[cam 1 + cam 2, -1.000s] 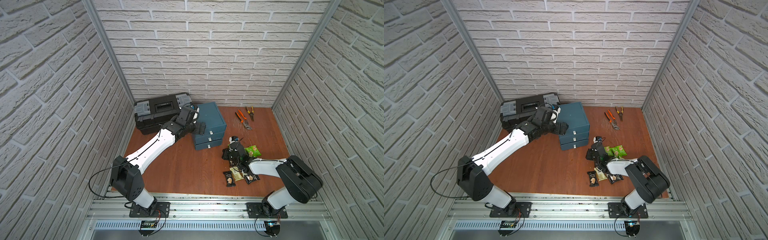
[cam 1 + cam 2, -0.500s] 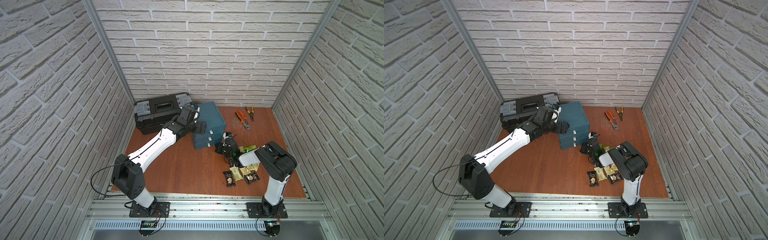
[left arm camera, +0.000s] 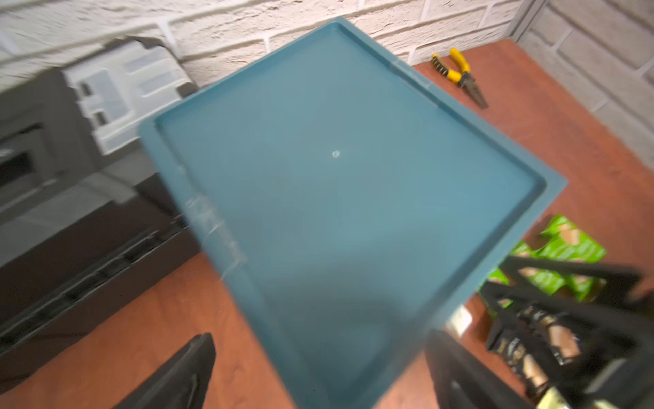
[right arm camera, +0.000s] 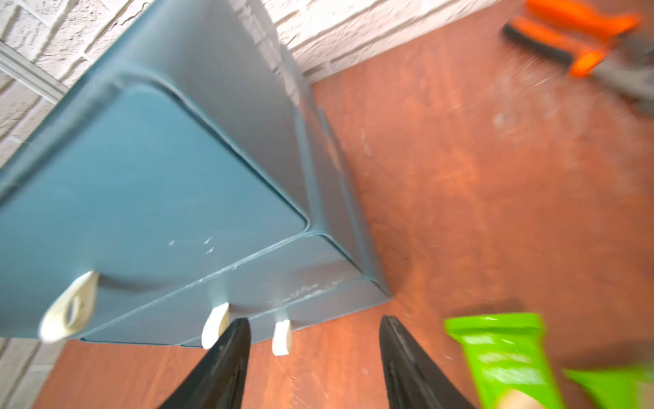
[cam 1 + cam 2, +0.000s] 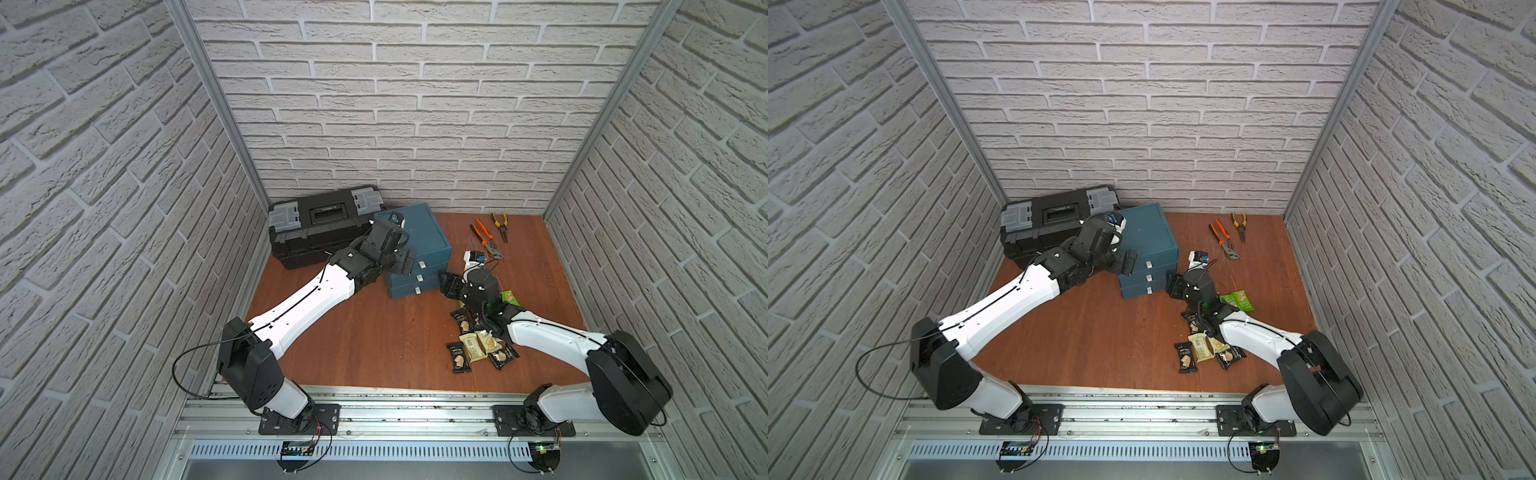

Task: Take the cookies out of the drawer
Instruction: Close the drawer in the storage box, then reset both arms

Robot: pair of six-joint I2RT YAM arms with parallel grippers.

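Observation:
The blue drawer cabinet (image 5: 419,239) (image 5: 1148,237) stands at the back with its three white-handled drawers (image 4: 214,325) all pushed in. Several cookies lie on the wooden floor to its right: black and pale packets (image 5: 478,351) (image 5: 1204,351) and green ones (image 5: 510,297) (image 4: 502,354) (image 3: 562,248). My right gripper (image 4: 315,340) (image 5: 446,286) is open and empty, raised at the cabinet's front right corner, well above the bottom handle. My left gripper (image 3: 323,368) (image 5: 404,262) is open, its fingers (image 3: 191,371) straddling the cabinet's top front left corner without touching it.
A black toolbox (image 5: 324,224) sits against the back wall left of the cabinet. Orange-handled pliers (image 5: 482,237) (image 4: 580,42) and yellow-handled pliers (image 5: 500,224) (image 3: 460,74) lie at the back right. Brick walls close in three sides.
My right gripper has risen by the cabinet's front right corner and opened. Its elbow has swung out to the right. The left arm has hardly moved.

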